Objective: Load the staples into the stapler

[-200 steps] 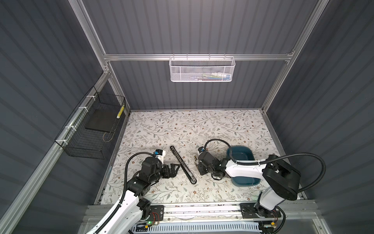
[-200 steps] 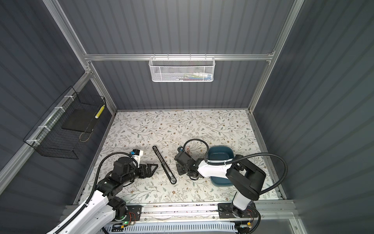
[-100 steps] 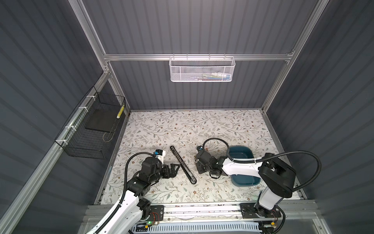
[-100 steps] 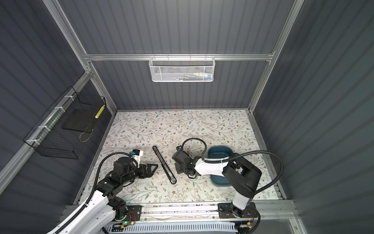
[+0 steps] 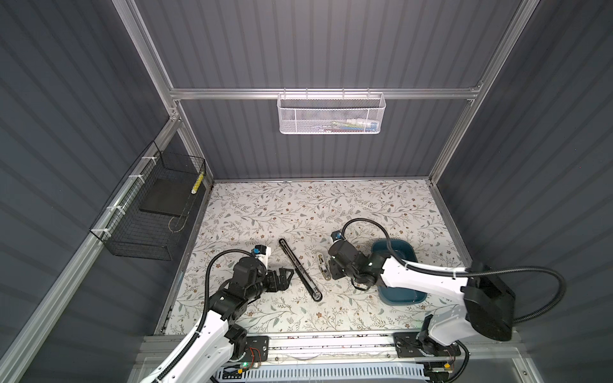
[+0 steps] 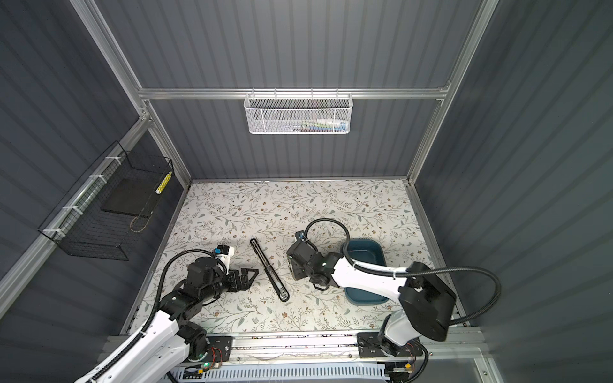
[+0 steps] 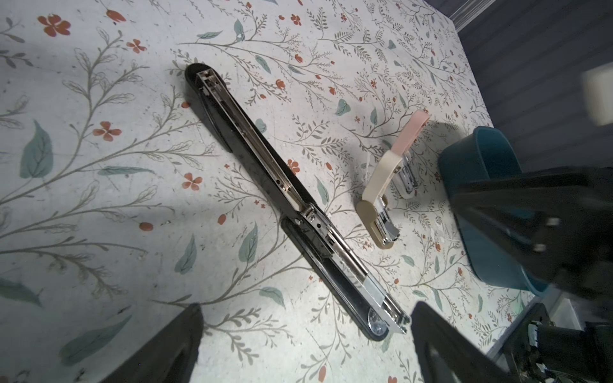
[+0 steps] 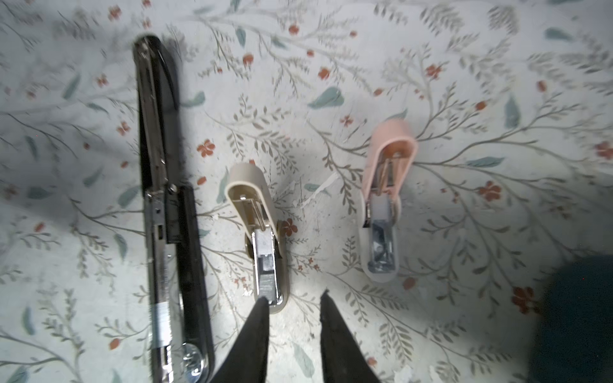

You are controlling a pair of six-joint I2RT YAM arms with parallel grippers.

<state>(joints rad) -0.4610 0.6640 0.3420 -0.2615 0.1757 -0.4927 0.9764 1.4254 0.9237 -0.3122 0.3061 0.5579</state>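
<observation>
Staples [image 8: 267, 278] in beige stapler [image 8: 252, 185], just beside right gripper [image 8: 292, 296], jaws parted, empty, left gripper [image 7: 306, 308] spread

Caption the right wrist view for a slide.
Right gripper, jaws apart and empty, at the open beige stapler, between a black stapler and a pink stapler on a floral mat.

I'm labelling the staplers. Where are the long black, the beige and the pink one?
long black stapler [image 8: 187, 252]: right wrist view, black base.
beige stapler [image 8: 265, 262]: right wrist view, metal magazine.
pink stapler [image 8: 391, 137]: right wrist view, open lid.
</observation>
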